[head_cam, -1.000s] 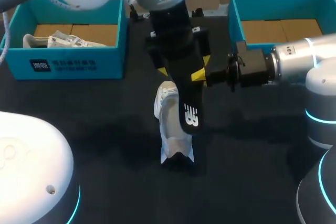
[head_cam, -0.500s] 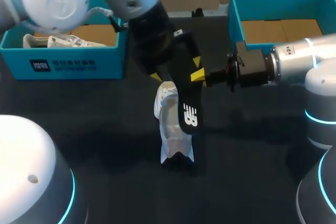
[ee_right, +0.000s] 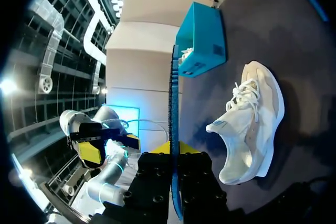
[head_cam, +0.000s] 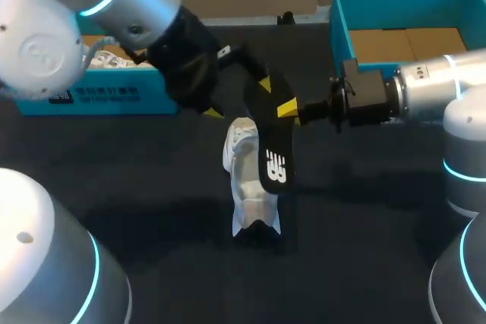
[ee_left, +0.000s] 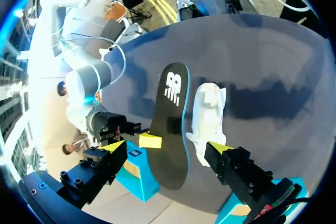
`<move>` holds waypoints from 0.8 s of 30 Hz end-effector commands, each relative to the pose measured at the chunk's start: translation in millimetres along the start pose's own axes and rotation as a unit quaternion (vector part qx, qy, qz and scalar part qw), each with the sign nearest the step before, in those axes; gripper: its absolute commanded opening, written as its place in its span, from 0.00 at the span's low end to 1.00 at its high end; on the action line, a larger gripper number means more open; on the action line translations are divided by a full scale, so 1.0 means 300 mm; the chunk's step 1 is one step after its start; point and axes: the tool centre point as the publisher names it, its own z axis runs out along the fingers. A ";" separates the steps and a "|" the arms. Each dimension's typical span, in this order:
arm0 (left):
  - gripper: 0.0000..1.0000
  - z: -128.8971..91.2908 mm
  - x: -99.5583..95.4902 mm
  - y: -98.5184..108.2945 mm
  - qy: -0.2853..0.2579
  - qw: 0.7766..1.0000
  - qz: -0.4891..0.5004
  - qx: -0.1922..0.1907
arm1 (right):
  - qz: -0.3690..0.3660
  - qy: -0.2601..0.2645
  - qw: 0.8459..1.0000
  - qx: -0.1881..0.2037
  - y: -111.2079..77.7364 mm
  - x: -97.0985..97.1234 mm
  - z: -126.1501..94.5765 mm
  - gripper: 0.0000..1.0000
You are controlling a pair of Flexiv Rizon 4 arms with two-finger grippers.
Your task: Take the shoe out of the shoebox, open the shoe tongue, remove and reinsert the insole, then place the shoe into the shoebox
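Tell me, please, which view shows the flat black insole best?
Left wrist view: the flat black insole faces it broadside, logo showing. The head view shows it slanted; the right wrist view, only its thin edge.

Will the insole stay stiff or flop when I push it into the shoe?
Probably semi-stiff: the insole juts nearly straight from the right gripper, pinched by its side edge. It looks thin edge-on, so it may buckle against the shoe.

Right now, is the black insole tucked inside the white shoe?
No, the black insole is clamped in the right gripper, wholly outside the white shoe.
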 end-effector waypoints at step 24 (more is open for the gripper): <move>1.00 0.053 0.147 -0.006 -0.385 0.921 0.056 0.003 | 0.002 -0.017 1.000 -0.010 -0.027 0.032 -0.050 0.00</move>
